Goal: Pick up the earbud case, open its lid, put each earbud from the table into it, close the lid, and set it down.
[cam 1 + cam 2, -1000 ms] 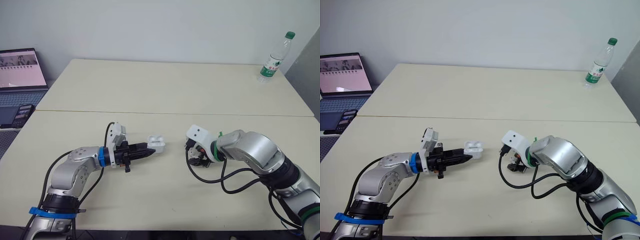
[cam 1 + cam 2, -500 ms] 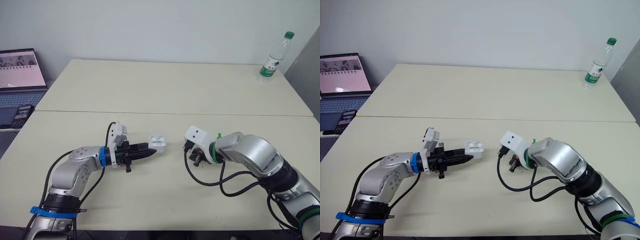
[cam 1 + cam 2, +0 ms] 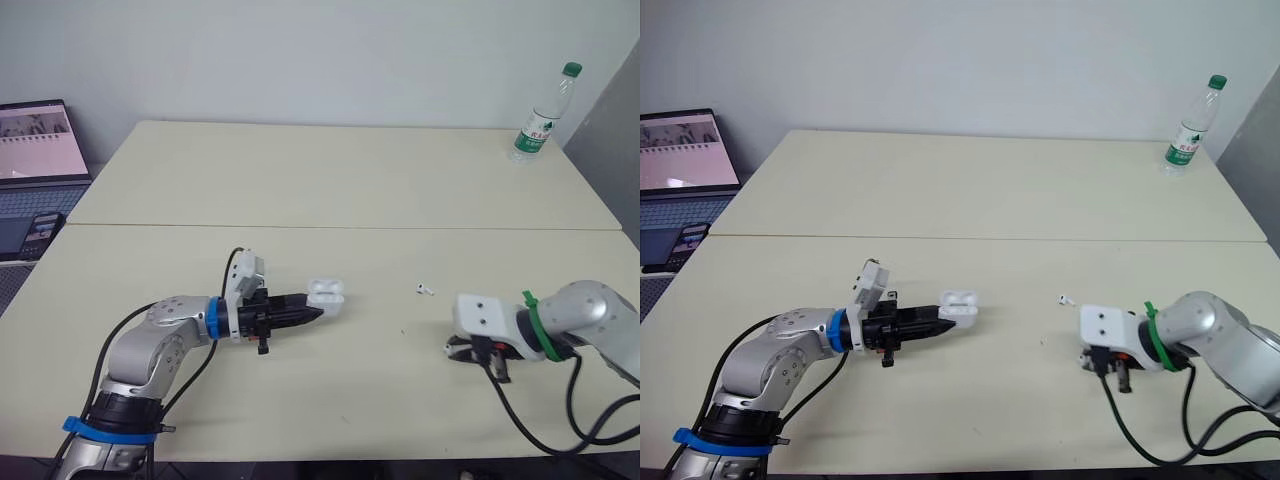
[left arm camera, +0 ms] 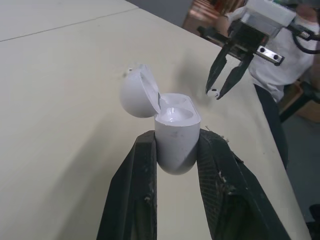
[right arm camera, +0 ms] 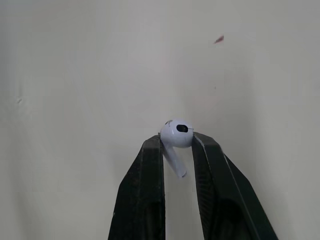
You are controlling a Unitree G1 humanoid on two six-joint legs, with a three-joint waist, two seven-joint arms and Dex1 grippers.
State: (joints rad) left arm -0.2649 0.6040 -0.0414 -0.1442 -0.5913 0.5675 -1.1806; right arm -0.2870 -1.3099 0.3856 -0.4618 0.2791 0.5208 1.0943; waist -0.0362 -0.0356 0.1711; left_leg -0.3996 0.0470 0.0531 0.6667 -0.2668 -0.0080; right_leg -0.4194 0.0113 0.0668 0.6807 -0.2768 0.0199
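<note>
My left gripper (image 4: 175, 150) is shut on the lower body of the white earbud case (image 3: 326, 294), held just above the table with its lid (image 4: 139, 92) hinged open. Its two sockets look empty. My right gripper (image 5: 176, 144) is shut on one white earbud (image 5: 175, 135), stem pointing down, low over the table to the right of the case (image 3: 470, 350). A second white earbud (image 3: 424, 290) lies on the table between the case and the right gripper.
A water bottle (image 3: 537, 118) stands at the far right corner of the beige table (image 3: 330, 190). An open laptop (image 3: 35, 140) and a phone (image 3: 38, 222) sit off the table's left side.
My right arm has drawn back to the right, away from the case, with an earbud in its fingers. The other earbud now lies uncovered on the table. The case edged slightly right.
</note>
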